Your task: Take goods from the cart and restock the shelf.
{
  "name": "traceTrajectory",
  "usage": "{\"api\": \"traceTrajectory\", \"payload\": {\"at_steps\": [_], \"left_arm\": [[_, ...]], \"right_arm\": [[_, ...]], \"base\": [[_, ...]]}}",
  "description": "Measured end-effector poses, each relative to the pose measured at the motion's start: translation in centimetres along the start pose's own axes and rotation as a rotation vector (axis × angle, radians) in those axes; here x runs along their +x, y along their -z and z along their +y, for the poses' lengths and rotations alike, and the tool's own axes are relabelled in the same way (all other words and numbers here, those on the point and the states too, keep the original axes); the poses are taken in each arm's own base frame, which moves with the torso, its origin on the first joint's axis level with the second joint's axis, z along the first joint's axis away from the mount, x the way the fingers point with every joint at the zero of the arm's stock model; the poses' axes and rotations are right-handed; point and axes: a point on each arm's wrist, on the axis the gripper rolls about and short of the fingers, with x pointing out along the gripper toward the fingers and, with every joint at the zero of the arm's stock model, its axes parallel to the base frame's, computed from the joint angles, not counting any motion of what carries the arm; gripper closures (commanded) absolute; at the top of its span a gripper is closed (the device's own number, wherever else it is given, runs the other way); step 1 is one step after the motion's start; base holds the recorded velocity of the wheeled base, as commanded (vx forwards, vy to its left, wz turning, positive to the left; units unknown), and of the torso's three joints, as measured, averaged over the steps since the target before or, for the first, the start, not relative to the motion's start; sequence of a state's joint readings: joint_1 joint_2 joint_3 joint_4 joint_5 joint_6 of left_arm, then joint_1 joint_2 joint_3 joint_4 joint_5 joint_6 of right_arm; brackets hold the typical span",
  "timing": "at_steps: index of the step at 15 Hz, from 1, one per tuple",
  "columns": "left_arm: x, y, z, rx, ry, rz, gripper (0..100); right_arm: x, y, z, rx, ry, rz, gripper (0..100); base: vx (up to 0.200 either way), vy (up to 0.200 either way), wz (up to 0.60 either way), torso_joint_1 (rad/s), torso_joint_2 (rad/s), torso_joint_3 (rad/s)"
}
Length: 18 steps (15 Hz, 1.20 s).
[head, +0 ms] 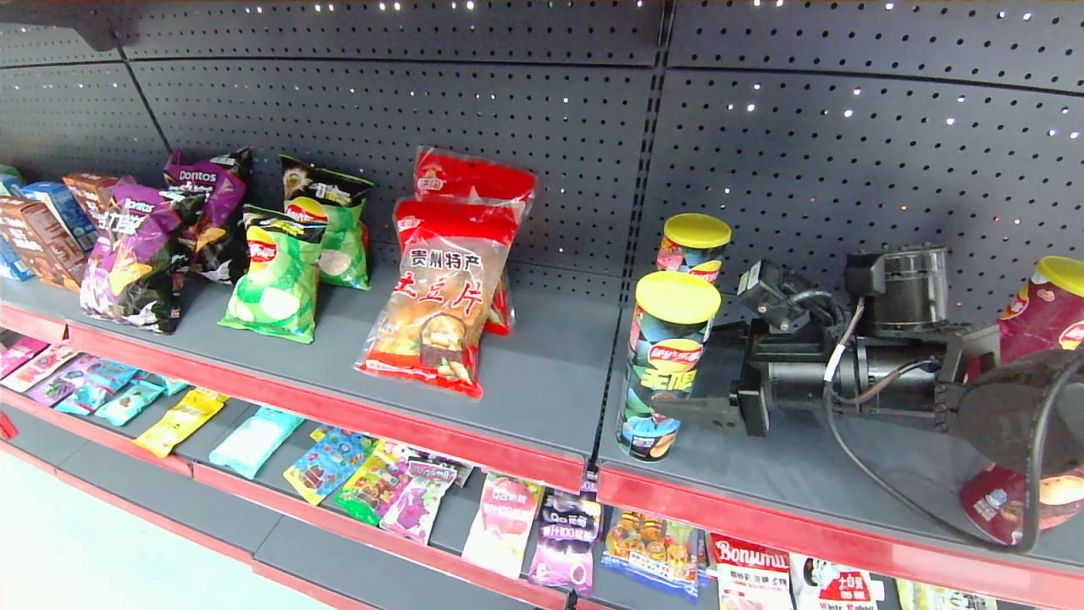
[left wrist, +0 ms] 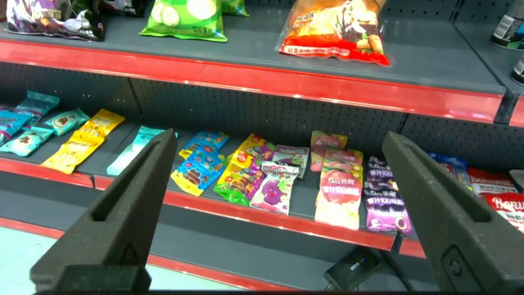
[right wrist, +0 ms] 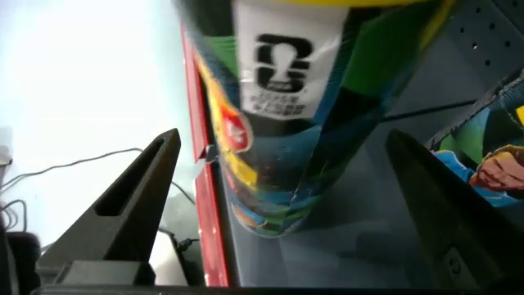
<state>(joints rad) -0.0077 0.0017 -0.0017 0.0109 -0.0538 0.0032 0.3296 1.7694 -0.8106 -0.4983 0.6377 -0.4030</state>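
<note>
Chip can (head: 669,364) with a yellow lid stands upright on the grey shelf (head: 525,373), close to the red front edge and just right of the upright divider. The right gripper (right wrist: 284,141) reaches in from the right, low against the can. Its two dark fingers (right wrist: 135,201) are spread wide with the can between them, and a gap shows on each side, so it has no grip on anything. A second yellow-lidded can (head: 693,246) stands just behind the first, near the pegboard back wall. A red can (head: 1037,313) stands farther right, partly hidden by the arm. Left of the divider a red bag of potato slices (head: 440,296) leans back, with green chip bags (head: 275,275) and purple chip bags (head: 140,254) beyond it. The left gripper (left wrist: 278,139) hangs in front of the lower shelf, its fingers wide open and empty, facing a row of small sweet packets (left wrist: 270,176)
</note>
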Motion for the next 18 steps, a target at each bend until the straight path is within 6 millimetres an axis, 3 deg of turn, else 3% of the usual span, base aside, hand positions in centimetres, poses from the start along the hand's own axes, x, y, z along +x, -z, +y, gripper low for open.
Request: {"api": "traceTrajectory", "payload": {"at_steps": [2, 3, 11, 18], "left_arm": [[0.0, 0.0, 0.0, 0.0, 0.0, 0.0, 0], [0.0, 0.0, 0.0, 0.0, 0.0, 0.0, 0], [0.0, 0.0, 0.0, 0.0, 0.0, 0.0, 0], [0.0, 0.0, 0.0, 0.0, 0.0, 0.0, 0]], "right_arm": [[0.4, 0.4, 0.0, 0.005, -0.006, 0.009, 0], [0.6, 0.5, 0.0, 0.008, -0.009, 0.013, 100], [1.0, 1.2, 0.2, 0.02, -0.022, 0.03, 100], [-0.7, 1.5, 1.2, 0.035, 0.036, 0.063, 100]], "base": [[0.0, 0.0, 0.0, 0.0, 0.0, 0.0], [0.0, 0.0, 0.0, 0.0, 0.0, 0.0], [0.0, 0.0, 0.0, 0.0, 0.0, 0.0], [0.0, 0.0, 0.0, 0.0, 0.0, 0.0]]}}
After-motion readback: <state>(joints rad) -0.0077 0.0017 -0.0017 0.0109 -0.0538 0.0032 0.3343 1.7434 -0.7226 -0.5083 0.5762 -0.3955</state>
